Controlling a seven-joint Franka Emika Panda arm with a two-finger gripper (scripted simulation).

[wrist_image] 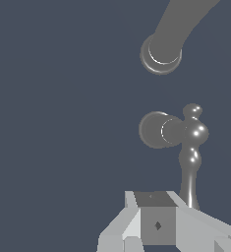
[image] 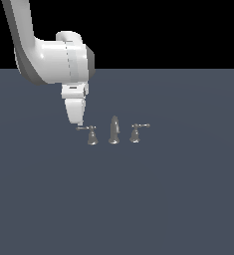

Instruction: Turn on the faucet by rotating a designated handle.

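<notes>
On the dark bench the faucet stands as three small metal pieces in a row: a tapered spout in the middle, a lever handle at its 3 o'clock with its arm pointing to the exterior view's right, and the handle to be turned at the spout's 9 o'clock, its thin arm reaching toward the exterior view's left. The claw hangs at about 10 o'clock from that handle's base, its tip right at the end of the thin arm, touching or nearly so. In the wrist view the handle runs down to the claw's body, and the fingertips are in frame at the bottom, but I cannot tell how far the claw is open or whether it holds anything. The likely trouble from here: the arm is thin and rounded, so a push placed at its very tip could slip off and the lever would not rotate.
</notes>
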